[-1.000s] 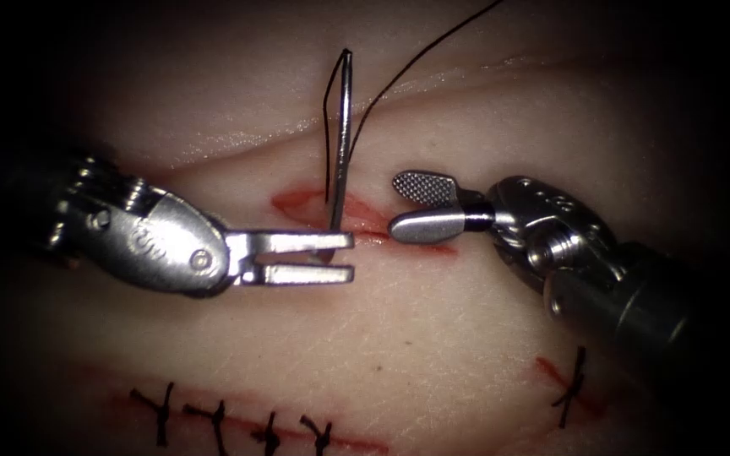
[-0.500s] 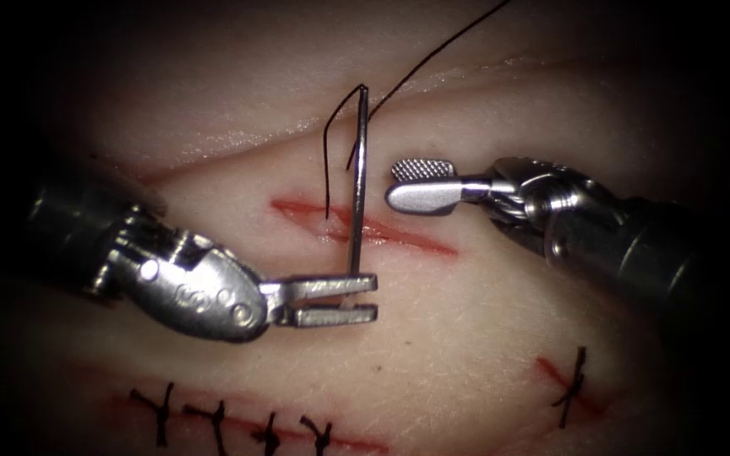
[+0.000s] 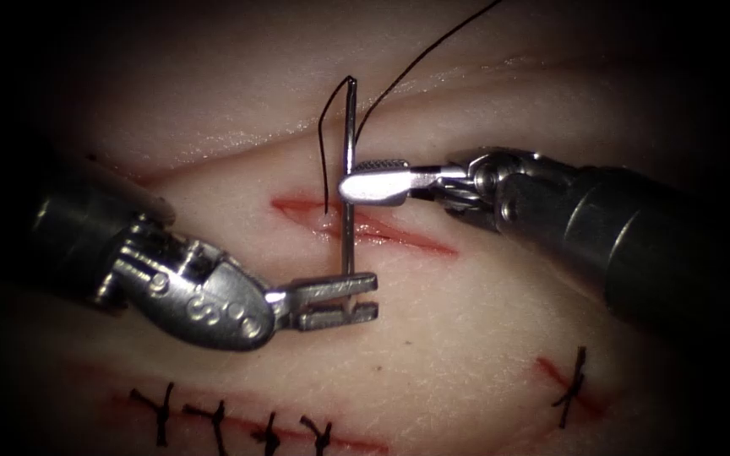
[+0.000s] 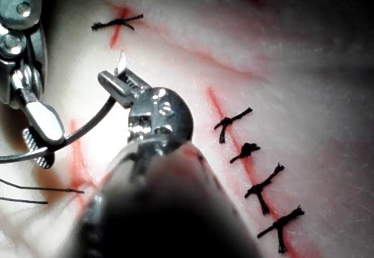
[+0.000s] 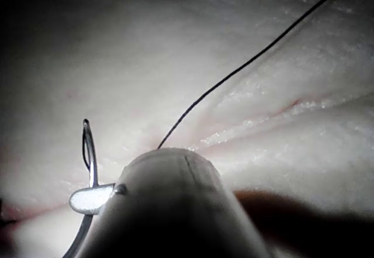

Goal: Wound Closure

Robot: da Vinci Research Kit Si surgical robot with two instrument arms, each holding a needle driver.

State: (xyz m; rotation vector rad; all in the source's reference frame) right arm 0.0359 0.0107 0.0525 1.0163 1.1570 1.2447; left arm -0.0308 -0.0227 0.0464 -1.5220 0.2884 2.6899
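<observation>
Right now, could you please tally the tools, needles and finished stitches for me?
Tools: 2, left tool holding the needle near its point, right tool at its mid-curve.
Needles: 1, out of the tissue.
Finished stitches: 5.
Total: 8.

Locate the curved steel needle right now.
In the endoscope view the curved steel needle stands upright over the red cut, clear of the tissue: the left tool grips its lower end, the right tool meets its middle.
</observation>
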